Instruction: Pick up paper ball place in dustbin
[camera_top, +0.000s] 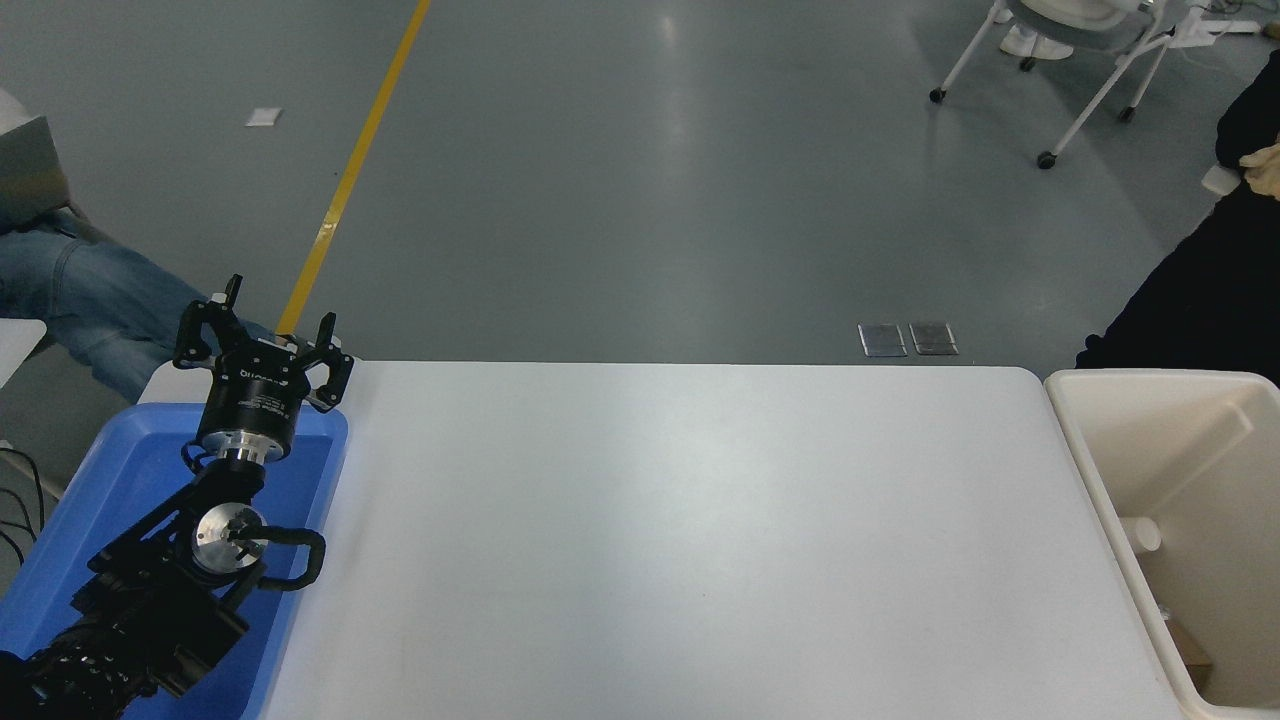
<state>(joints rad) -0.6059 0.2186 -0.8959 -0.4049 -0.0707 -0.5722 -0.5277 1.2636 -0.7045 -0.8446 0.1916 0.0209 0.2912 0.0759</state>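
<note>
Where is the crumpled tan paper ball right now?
In the head view only a tan sliver of the crumpled tan paper ball shows at the right edge, high above the deep cream-white plastic dustbin, by a dark shape.

Single head view, mounted high on the robot's side, facing forward and down. The white counter (690, 540) fills the lower half of the frame; grey floor fills the upper half. A blue tray (70, 530) is cut by the lower left edge, a cream dustbin (1100, 480) by the lower right.
</note>
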